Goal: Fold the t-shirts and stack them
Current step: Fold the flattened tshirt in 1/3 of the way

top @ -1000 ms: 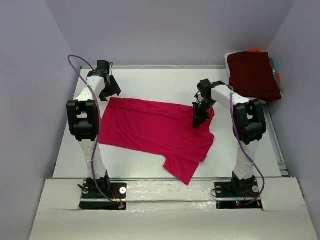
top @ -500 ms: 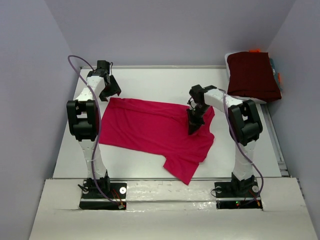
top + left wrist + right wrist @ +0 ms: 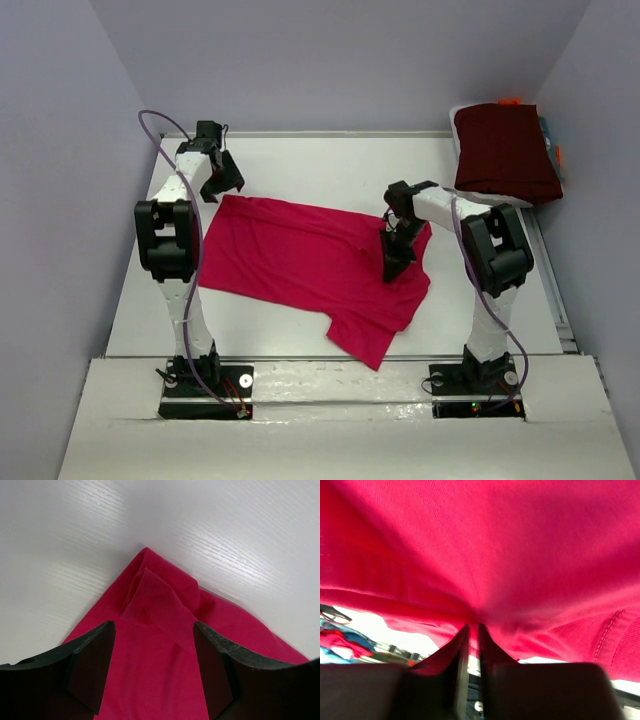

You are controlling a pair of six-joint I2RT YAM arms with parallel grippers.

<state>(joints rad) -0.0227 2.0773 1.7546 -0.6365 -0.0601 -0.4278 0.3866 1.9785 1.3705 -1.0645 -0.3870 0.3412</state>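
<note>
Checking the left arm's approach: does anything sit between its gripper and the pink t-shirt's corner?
Nothing visible does. The left gripper hangs open above the corner of the pink t-shirt, with only table beyond.

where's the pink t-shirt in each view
top external: pink t-shirt spread out mid-table, around the centre of the picture.
left wrist: its corner fills the lower middle, between the open jaws.
right wrist: it covers nearly the whole picture, bunching at the near-shut jaws.
shared landmark: the white table, also around the corner in left wrist; hardly seen in right wrist.
</note>
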